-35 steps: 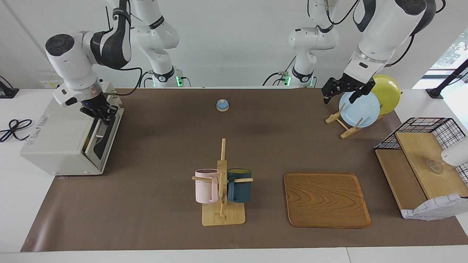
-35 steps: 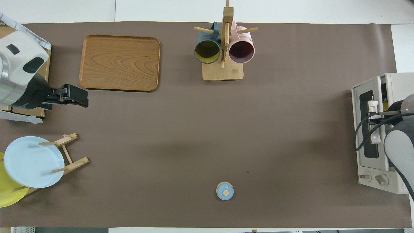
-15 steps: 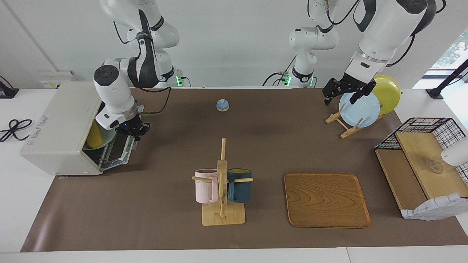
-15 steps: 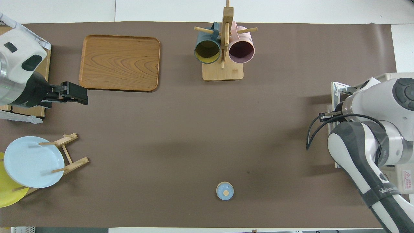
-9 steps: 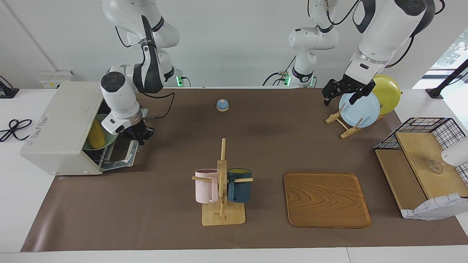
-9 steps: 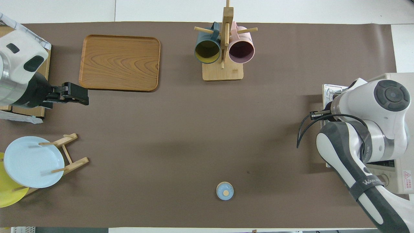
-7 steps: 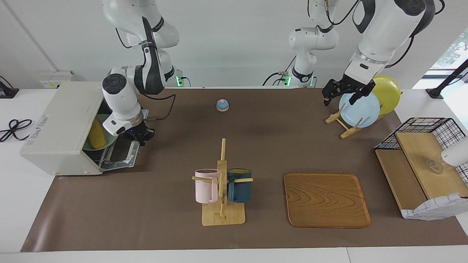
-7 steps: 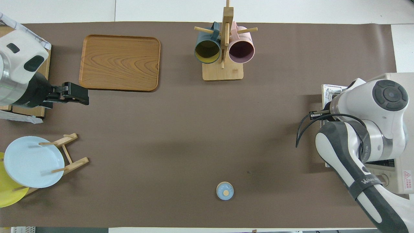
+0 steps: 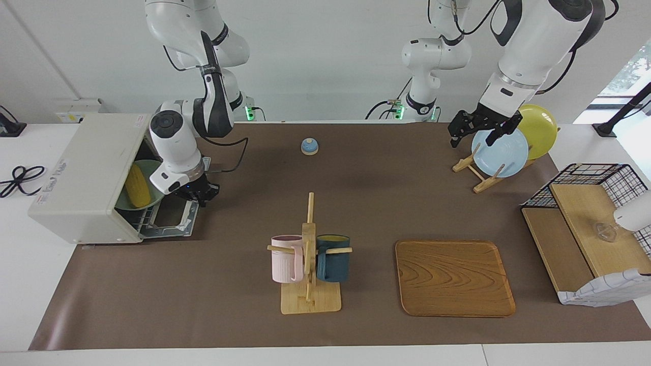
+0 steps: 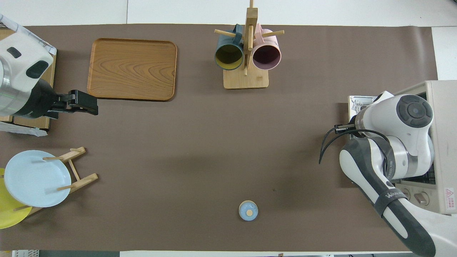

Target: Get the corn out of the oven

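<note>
The off-white oven sits at the right arm's end of the table, its door swung down almost flat. Inside, the yellow corn lies on a green plate. My right gripper is at the door's free edge, shut on the door handle, which it hides. In the overhead view the right arm's wrist covers the gripper, and only the oven's top, its knobs and a corner of its door show. My left gripper waits open high over the table, between the tray and the plate rack, and holds nothing; seen from overhead, this left gripper is side-on.
A mug rack with a pink and a dark blue mug stands mid-table. A wooden tray lies beside it. A small blue bell sits nearer to the robots. A light blue plate and a yellow plate lean in the rack. A wire shelf stands at the left arm's end.
My right gripper has pulled the oven door from slightly open down to nearly flat, moving away from the oven. The corn and its plate came into sight. The left arm has not moved.
</note>
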Motion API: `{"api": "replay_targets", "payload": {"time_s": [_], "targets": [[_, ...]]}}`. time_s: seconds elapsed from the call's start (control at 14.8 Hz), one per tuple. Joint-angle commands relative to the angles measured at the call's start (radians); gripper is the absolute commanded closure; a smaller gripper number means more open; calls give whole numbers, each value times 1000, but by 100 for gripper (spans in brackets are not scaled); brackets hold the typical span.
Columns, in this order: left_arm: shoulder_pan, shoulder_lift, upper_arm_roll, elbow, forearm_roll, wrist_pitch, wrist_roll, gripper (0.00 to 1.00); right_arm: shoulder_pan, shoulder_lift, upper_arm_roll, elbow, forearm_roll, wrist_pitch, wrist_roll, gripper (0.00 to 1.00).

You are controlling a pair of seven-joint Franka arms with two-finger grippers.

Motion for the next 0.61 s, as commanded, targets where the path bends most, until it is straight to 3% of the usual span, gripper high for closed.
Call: {"api": "replay_targets", "payload": {"time_s": [0.0, 0.54], "targets": [[4, -27, -3, -40, -11, 24, -10, 0, -4, -21, -12, -45, -13, 22, 16, 100], [3, -27, -3, -40, -13, 26, -17, 0, 20, -21, -10, -68, -13, 37, 84, 100]]}}
